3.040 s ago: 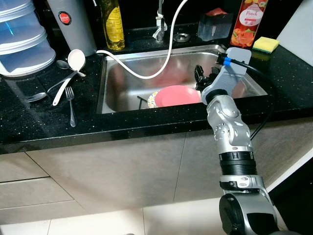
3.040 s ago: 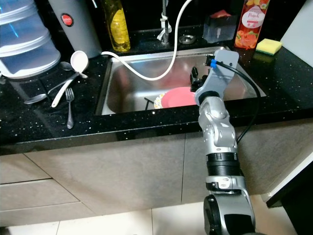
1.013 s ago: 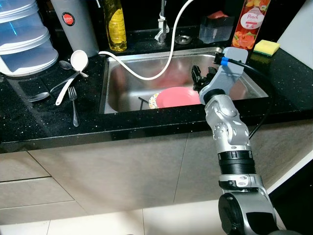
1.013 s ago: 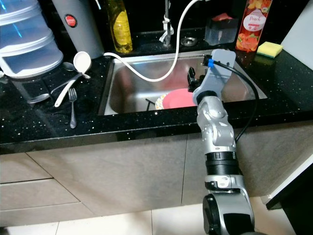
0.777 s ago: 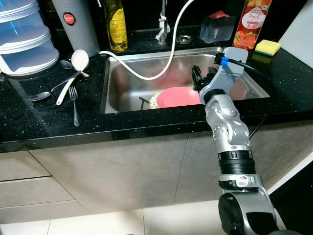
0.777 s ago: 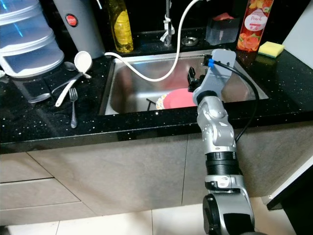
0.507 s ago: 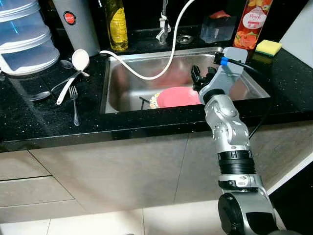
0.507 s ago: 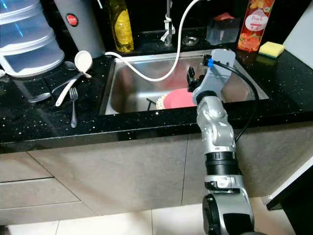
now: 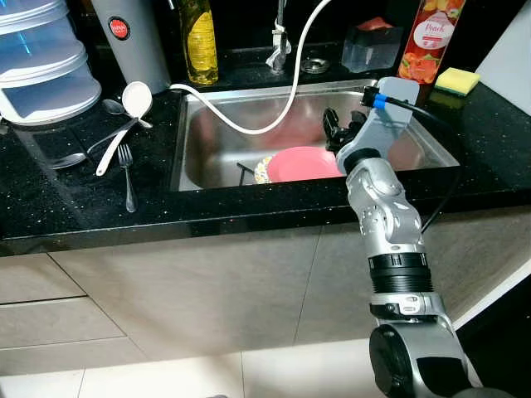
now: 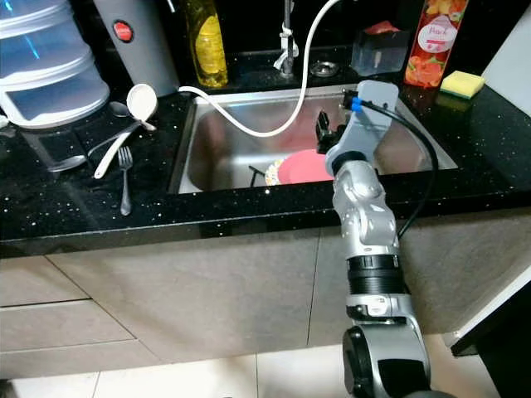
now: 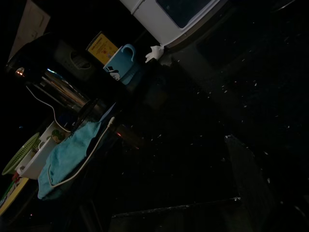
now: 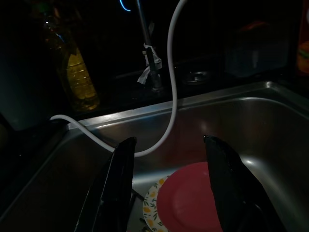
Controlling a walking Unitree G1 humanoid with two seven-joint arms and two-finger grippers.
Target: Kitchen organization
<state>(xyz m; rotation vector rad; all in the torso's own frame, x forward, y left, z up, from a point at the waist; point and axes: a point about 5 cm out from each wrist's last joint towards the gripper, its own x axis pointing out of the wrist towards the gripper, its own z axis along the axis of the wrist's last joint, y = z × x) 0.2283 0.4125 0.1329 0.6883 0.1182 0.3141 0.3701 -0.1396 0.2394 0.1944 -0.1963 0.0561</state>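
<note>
The right gripper (image 12: pixel 166 186), its two black fingers spread apart and empty, hangs over the right half of the stainless steel sink (image 9: pixel 207 124), so the step looks like reaching for the dishes. The round pink plate (image 9: pixel 303 163) lies just below it near the sink's front edge, on a flower-patterned plate (image 12: pixel 150 209); the next move calls for lowering onto the pink rim.

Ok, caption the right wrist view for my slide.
Open right gripper poised above pink plate in steel sink, white hose draped in.
</note>
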